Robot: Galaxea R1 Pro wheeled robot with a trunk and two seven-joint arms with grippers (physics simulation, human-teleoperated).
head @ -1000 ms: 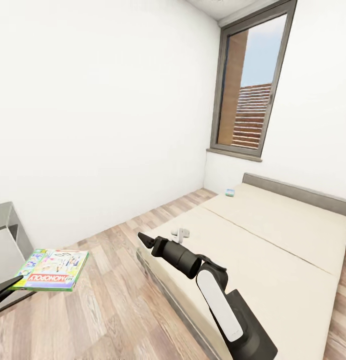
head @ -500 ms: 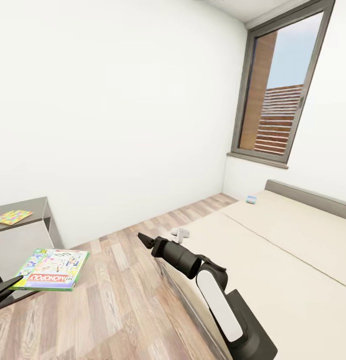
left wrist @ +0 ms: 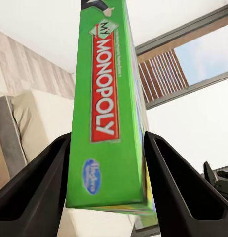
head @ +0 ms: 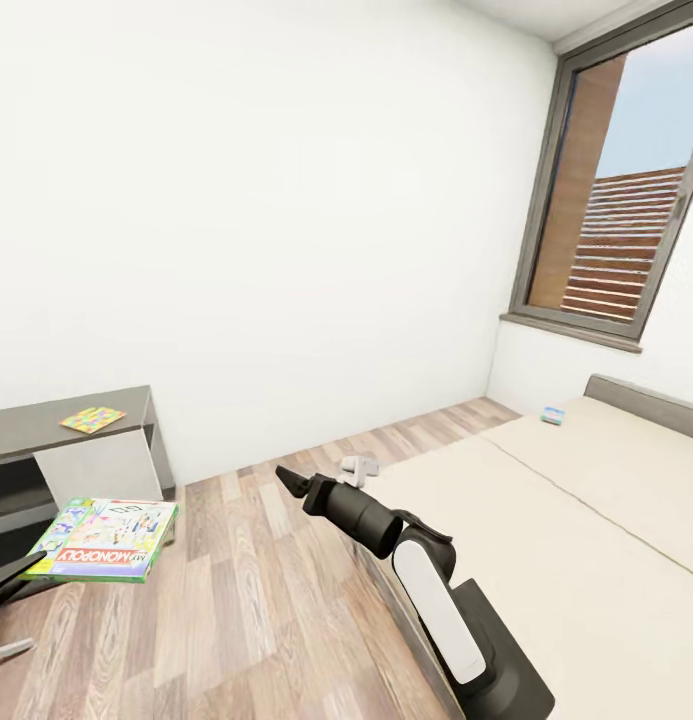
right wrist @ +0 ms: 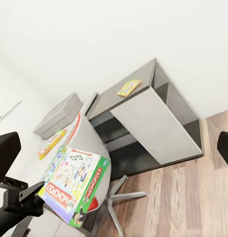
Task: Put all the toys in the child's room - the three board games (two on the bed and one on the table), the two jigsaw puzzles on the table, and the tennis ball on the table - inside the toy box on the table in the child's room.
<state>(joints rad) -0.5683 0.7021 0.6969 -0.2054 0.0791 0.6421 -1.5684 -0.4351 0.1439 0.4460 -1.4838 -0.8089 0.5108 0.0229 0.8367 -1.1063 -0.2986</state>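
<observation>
Green-edged Monopoly board game [head: 106,538] is clamped flat between the left gripper [head: 8,580] fingers, near left. Right gripper [right wrist: 114,148] hangs spread and empty. Farther left, one jigsaw puzzle [head: 92,419] lies on the table [head: 46,425]; the toy box [right wrist: 58,115] sits beyond. Advice: carry level, maintain grip, approach squarely.

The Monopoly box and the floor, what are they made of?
The Monopoly box, clamped in the left gripper, looks like glossy printed cardboard: flat sides, sharp edges, bright printed lettering. The floor looks like matte wood planks, with streaky brown-grey grain and seams between boards. Being a simulator's render, both are only guesses from the look.
</observation>
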